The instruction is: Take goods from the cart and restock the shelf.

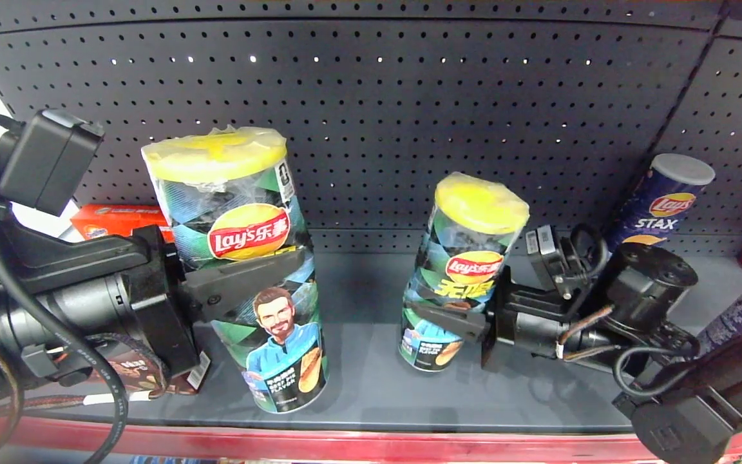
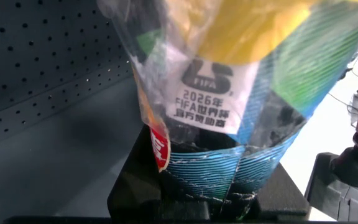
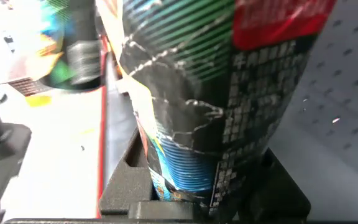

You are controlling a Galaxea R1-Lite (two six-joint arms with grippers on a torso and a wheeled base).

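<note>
Clamping left can [image 1: 281, 335], left gripper [image 1: 258, 274]; right gripper [image 1: 449, 314], right can [image 1: 471, 241]; head view adds seemingly wrapped lids [image 1: 213, 154]

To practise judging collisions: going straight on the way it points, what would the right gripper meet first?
Probably the left can in the left gripper; the right gripper, gripping the right can, points across the shelf at it; depth unclear.

shelf [image 1: 371, 303] grey, red lip | on it: left chip can [image 1: 236, 187], right chip can [image 1: 467, 238], blue can [image 1: 657, 212], orange box [image 1: 113, 219]
</note>
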